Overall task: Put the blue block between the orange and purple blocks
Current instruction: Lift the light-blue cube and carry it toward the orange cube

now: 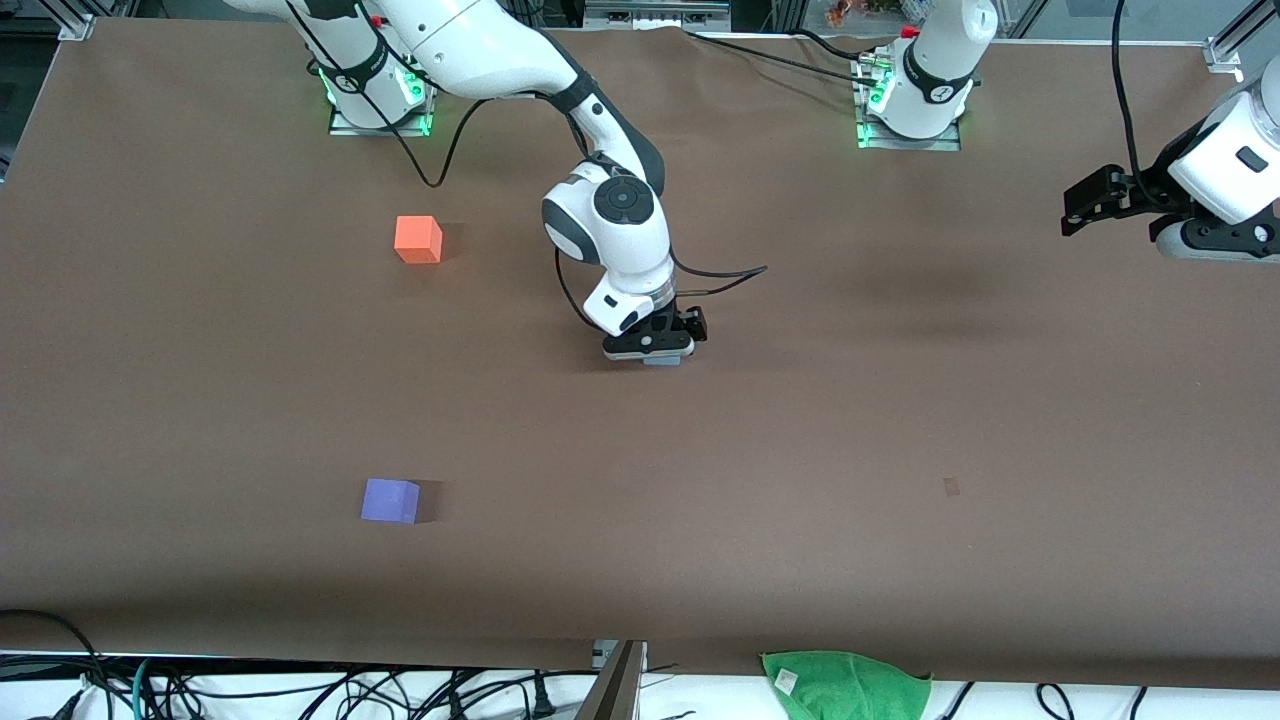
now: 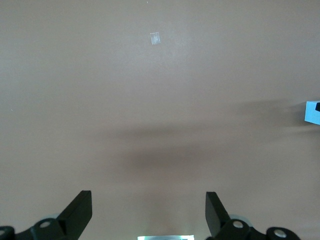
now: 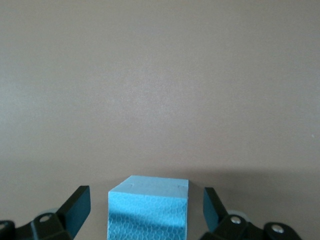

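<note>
The blue block (image 3: 148,212) sits on the brown table (image 1: 800,420) near its middle. My right gripper (image 3: 146,200) is lowered around it, open, with a gap between each finger and the block. In the front view only a sliver of the blue block (image 1: 662,360) shows under the right gripper (image 1: 655,352). The orange block (image 1: 418,240) and the purple block (image 1: 390,500) lie toward the right arm's end, the purple one nearer the front camera. My left gripper (image 1: 1085,205) waits open above the left arm's end; its wrist view shows the left gripper (image 2: 148,202) holding nothing.
A green cloth (image 1: 845,685) lies off the table's edge nearest the front camera. A small pale mark (image 1: 951,487) is on the table toward the left arm's end. Cables run along that same edge.
</note>
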`<state>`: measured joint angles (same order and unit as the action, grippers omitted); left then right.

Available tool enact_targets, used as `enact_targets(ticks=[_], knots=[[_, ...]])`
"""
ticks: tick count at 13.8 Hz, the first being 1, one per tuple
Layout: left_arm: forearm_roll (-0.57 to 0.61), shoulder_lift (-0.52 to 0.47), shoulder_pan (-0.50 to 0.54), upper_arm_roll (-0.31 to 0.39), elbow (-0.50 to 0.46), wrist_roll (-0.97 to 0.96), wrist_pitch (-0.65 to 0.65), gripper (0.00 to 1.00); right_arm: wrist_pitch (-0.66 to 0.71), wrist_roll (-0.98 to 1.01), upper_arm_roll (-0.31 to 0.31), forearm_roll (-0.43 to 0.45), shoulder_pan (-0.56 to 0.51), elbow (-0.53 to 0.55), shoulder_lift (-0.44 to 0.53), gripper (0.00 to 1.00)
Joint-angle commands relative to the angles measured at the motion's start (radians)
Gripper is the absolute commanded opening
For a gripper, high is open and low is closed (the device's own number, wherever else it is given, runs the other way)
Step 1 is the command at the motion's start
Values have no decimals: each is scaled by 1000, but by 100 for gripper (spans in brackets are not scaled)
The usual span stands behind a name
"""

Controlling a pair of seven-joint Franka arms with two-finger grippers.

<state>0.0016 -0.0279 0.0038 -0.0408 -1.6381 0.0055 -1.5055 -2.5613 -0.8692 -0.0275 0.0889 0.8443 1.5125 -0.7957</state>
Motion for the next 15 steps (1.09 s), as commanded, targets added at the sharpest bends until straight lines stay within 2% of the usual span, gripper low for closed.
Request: enact_targets(ticks=[1,10,12,13,14,15], knots=[[14,-4,-7,6,6,-9,14,100,-5,-17,-9,25,12,-26,-20,100],[12,-4,-7,4,6,-10,14,100,-11,-17,-8,25,16,-26,-37,98],[14,-4,-7,4,6,-10,14,100,-11,-14,-8,26,16,-26,-37,80],[12,-4,-7,4,6,-10,14,100,-11,-14,-8,26,16,-26,-37,66],[12,-4,-7,4,6,-10,14,100,-11,-13,-8,25,15,-26,-37,47],[12,-4,-7,4,6,-10,14,100,-11,-14,-8,25,15,-26,-37,37]])
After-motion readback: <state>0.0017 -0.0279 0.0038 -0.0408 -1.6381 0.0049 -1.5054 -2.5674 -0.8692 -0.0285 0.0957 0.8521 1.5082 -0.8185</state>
